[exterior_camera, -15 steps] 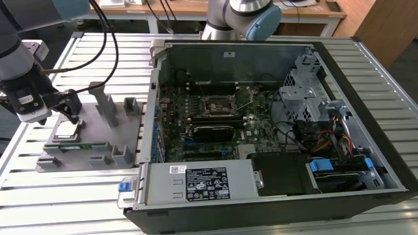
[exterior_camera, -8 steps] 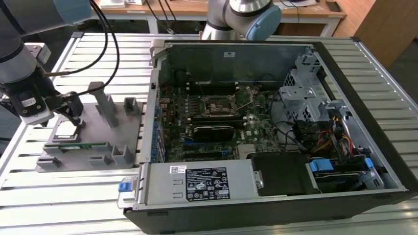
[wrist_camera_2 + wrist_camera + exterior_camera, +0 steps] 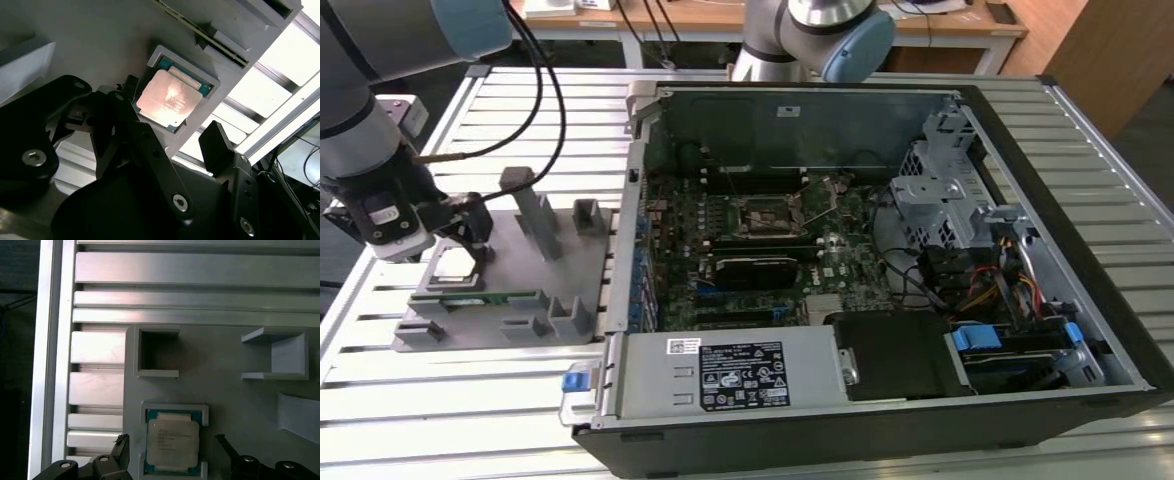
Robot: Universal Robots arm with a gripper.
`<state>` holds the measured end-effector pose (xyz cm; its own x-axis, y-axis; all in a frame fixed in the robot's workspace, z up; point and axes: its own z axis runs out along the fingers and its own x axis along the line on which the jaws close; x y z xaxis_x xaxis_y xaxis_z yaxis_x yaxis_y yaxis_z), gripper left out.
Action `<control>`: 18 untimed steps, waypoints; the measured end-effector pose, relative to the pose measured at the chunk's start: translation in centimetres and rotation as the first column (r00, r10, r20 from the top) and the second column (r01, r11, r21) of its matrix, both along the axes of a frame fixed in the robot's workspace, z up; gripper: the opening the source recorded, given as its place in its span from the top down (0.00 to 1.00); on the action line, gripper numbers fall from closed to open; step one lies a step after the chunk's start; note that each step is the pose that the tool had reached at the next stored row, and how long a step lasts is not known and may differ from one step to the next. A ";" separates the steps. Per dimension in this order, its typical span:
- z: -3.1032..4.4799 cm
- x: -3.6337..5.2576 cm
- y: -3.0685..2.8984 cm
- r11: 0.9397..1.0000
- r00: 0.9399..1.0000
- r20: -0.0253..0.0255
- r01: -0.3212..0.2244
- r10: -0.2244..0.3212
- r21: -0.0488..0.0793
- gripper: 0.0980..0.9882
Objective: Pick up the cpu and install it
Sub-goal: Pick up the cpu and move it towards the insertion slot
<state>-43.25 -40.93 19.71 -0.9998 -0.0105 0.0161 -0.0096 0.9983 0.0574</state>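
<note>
In the exterior view the gripper (image 3: 458, 247) hangs over the cpu (image 3: 454, 263), near the edge of the grey tray (image 3: 507, 315) on the exterior view's left. In the second wrist view the cpu lies flat, metal up, in a framed pocket (image 3: 159, 52) that steadies it, with the fingers (image 3: 131, 87) apart on either side. In the first wrist view it looks almost square, with no clear long axis, its sides parallel to the tray's edges.

No text can be read anywhere. The power supply (image 3: 651, 388) carries a black label (image 3: 747, 382) with pale print and a white barcode sticker (image 3: 683, 347), both illegible. A white sticker (image 3: 787, 110) sits on the inner wall of the computer case (image 3: 1067, 300), also illegible. The cpu (image 3: 172, 442) (image 3: 169, 98) shows faint printed lines on its lid in both wrist views, too small to read.
</note>
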 end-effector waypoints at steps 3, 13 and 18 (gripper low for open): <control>-0.21 0.01 0.00 1.000 1.000 0.000 0.000 0.000 0.000 0.26; -0.95 0.35 0.00 1.000 1.000 0.000 0.000 0.000 0.000 0.26; -1.16 0.21 0.00 1.000 1.000 0.000 0.000 0.000 0.000 0.26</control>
